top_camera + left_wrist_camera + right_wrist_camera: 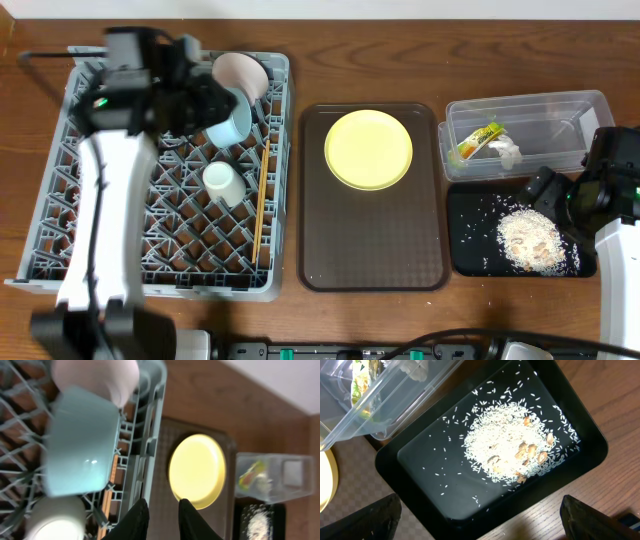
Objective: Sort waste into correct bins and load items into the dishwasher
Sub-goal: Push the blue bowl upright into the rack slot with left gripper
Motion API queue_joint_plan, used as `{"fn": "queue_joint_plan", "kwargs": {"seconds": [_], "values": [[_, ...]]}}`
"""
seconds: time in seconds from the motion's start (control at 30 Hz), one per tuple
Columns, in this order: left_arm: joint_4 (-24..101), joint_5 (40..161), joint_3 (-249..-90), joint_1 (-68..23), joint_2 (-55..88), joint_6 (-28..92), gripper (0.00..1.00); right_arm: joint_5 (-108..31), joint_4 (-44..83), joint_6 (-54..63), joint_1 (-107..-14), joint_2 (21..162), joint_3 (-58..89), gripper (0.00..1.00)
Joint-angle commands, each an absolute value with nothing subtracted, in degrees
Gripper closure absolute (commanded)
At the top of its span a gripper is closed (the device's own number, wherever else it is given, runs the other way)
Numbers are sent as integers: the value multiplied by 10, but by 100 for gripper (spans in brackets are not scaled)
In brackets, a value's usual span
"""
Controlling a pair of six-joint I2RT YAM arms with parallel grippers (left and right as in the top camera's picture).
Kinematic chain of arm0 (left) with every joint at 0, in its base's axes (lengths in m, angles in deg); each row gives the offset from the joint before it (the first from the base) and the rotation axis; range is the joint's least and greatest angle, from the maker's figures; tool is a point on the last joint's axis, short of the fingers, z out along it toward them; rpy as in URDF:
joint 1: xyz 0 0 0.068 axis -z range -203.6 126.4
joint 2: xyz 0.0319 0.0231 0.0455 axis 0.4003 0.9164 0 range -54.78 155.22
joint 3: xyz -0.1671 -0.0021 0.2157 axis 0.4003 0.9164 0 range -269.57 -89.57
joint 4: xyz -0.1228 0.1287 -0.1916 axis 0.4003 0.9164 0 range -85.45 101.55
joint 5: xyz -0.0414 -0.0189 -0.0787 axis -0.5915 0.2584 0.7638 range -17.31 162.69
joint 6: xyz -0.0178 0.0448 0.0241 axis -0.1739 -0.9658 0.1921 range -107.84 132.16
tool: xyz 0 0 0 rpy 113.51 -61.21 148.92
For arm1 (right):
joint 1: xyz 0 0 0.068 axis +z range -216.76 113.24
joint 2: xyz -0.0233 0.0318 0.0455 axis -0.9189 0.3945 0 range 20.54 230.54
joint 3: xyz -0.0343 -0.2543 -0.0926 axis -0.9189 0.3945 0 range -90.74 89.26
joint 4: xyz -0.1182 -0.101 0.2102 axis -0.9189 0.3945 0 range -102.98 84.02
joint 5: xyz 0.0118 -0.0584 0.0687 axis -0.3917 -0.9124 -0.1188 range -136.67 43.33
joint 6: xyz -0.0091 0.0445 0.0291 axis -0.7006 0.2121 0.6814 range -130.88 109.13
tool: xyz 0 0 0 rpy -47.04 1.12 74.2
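- The left end effector is hovering above the right edge of the grey dish rack. Its two dark fingers are slightly apart and gripping nothing.
- The white bowl is lying tipped on its side in the rack's far right corner.
- The light blue bowl is leaning on its side right against the white bowl, just in front of it.
- The white cup is sitting near the middle of the rack's grid floor, a little nearer than the blue bowl.
- The chopsticks are lying lengthwise along the rack's right side, close to the wall.
- The yellow-green plate is resting flat in the far half of the brown serving tray, which is sitting on the desk between the rack and the two bins.
- The clear tub is holding the yellow-green snack wrapper and, just beside it, the crumpled white tissue.
- The black tray is sitting right in front of the clear tub, with beige food scraps heaped at its middle and loose grains scattered around.
- The right end effector is hanging over the black tray. Its fingers are spread wide and holding nothing.
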State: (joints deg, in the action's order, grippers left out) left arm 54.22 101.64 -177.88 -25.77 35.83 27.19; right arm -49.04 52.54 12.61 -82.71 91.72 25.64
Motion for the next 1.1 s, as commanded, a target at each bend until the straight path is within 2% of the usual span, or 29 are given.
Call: {"fn": "queue_joint_plan", "kwargs": {"seconds": [0.0,0.13,0.37,0.6,0.7,0.83,1.07], "values": [[528,989,-1776,-233,428,268,77,-494,526,129,-835,913,249,1],[509,949,-1776,-234,472,268,77,-494,526,129,-835,913,249,1],[550,747,-1777,-265,455,288,77,-494,526,129,-835,913,249,1],[560,751,-1777,-282,381,292,76,-494,526,129,-835,913,249,1],[555,751,-1777,-278,338,292,71,-494,526,129,-835,913,249,1],[555,751,-1777,-273,296,292,71,-494,526,129,-835,913,249,1],[588,739,-1777,-257,282,287,70,-494,526,129,-835,913,249,1]]}}
